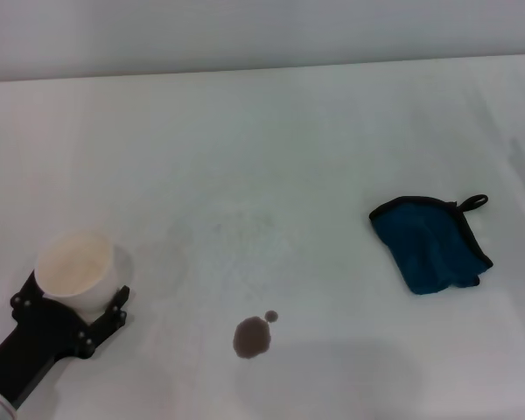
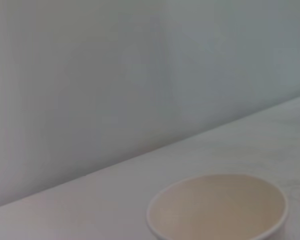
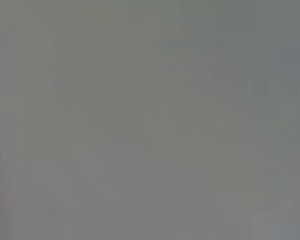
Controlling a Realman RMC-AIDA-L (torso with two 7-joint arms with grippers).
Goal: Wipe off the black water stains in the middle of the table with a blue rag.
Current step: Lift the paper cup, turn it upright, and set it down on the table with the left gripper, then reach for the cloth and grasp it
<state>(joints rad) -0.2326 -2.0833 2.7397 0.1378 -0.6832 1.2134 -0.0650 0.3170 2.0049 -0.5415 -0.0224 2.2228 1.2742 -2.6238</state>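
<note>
Item one: the table [image 1: 271, 140], a broad white matte surface carrying everything we list here.

Item two: the black water stains [image 1: 251, 337], a dark brown-grey roundish blot with one tiny dot of the same colour just beside it on its far right. We place them near the table's front edge, roughly midway across in the head view.

Item three: the blue rag [image 1: 430, 244], teal with black trim and a small black loop at its far right corner. It lies crumpled flat on the table, well apart from the stains, off to the right and farther back. Nothing touches it.

Item four: a white paper cup [image 1: 74, 269], upright, mouth open, at the left front. We also see its rim in the left wrist view [image 2: 217, 207].

Item five: the left tool [image 1: 70, 302], black, open around the cup's lower body.

Item six: the right tool, which we find in no view; its wrist camera gives only plain grey.
</note>
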